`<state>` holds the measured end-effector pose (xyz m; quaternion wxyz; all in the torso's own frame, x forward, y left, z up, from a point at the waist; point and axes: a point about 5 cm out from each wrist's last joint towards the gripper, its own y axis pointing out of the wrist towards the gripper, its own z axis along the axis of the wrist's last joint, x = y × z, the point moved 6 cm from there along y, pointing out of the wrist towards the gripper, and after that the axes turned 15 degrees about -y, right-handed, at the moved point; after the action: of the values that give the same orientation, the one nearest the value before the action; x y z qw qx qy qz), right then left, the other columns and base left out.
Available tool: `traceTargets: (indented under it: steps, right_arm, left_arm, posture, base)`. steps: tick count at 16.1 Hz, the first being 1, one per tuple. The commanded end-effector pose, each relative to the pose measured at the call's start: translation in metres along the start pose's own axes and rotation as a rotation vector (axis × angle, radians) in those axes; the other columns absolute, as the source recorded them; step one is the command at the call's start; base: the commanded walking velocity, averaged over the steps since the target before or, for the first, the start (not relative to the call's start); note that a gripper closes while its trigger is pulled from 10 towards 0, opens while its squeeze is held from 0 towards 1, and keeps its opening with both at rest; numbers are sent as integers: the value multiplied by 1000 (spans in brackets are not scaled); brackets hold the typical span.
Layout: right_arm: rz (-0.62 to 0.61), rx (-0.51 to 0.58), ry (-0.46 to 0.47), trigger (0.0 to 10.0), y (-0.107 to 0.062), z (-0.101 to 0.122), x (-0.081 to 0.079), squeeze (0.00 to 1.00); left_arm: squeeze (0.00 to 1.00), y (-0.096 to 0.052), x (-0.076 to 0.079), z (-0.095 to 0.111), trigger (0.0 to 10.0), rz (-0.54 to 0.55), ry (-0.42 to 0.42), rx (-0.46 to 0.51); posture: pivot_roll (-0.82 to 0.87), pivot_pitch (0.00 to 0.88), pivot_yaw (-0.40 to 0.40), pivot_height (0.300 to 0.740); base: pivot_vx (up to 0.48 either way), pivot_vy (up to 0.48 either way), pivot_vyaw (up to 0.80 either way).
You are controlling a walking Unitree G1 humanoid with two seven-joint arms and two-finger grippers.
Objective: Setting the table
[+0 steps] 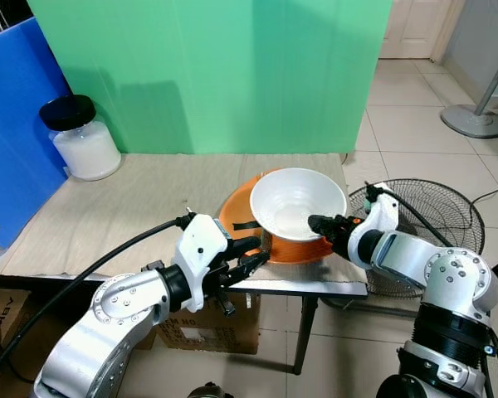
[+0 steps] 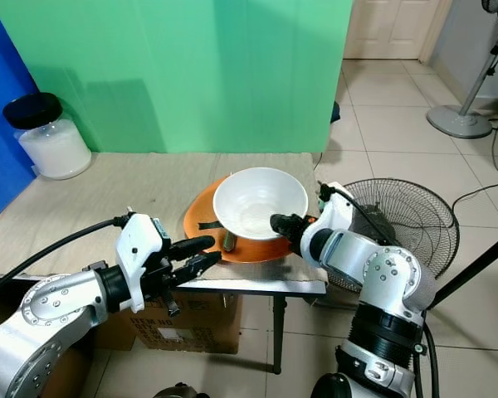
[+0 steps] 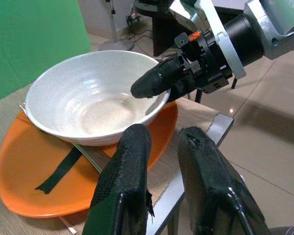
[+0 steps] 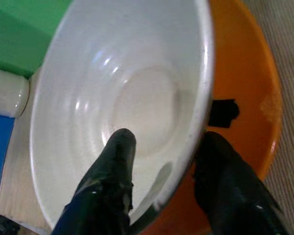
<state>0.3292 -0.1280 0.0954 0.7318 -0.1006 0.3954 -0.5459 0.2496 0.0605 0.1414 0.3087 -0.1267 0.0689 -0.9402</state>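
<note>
A white bowl [image 1: 286,203] sits tilted on an orange plate [image 1: 235,207] at the table's front right corner. My right gripper [image 1: 314,222] is open around the bowl's near right rim, one finger inside [image 4: 118,147] and one outside [image 4: 216,152]. A black strip [image 1: 245,225] and a thin green stick [image 3: 85,153] lie on the plate under the bowl. My left gripper [image 1: 256,250] hovers open just off the plate's front left edge, with nothing between its fingers [image 3: 132,147].
A beige cloth [image 1: 108,215] covers the table. A glass jar with a black lid [image 1: 81,137] stands at the back left, by a blue board [image 1: 12,141] and a green screen [image 1: 207,75]. A fan cage [image 1: 436,217] lies on the floor right of the table; a cardboard box [image 1: 207,325] sits beneath.
</note>
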Motion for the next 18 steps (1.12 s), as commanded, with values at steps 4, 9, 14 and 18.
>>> traceTargets:
  steps: [4,9,14,18]
  right_arm:
    - [-31,-2,23,0,1,1,2,0]
    - [-72,44,40,0,-3,5,7,0]
    - [-51,193,51,0,-17,29,-3,0]
    - [-96,299,6,0,-29,47,-2,0]
  left_arm:
    - [0,0,2,3,10000,-6,25,-2]
    - [0,0,1,3,10000,3,42,-5]
    - [0,1,0,3,10000,1,48,-4]
    - [0,2,-2,3,10000,5,55,-2]
  posture:
    - [92,0,68,740]
    - [92,0,66,740]
    - [83,0,79,740]
    - [78,0,85,740]
  base:
    - [0,0,0]
    - [0,0,0]
    - [0,0,0]
    - [0,0,0]
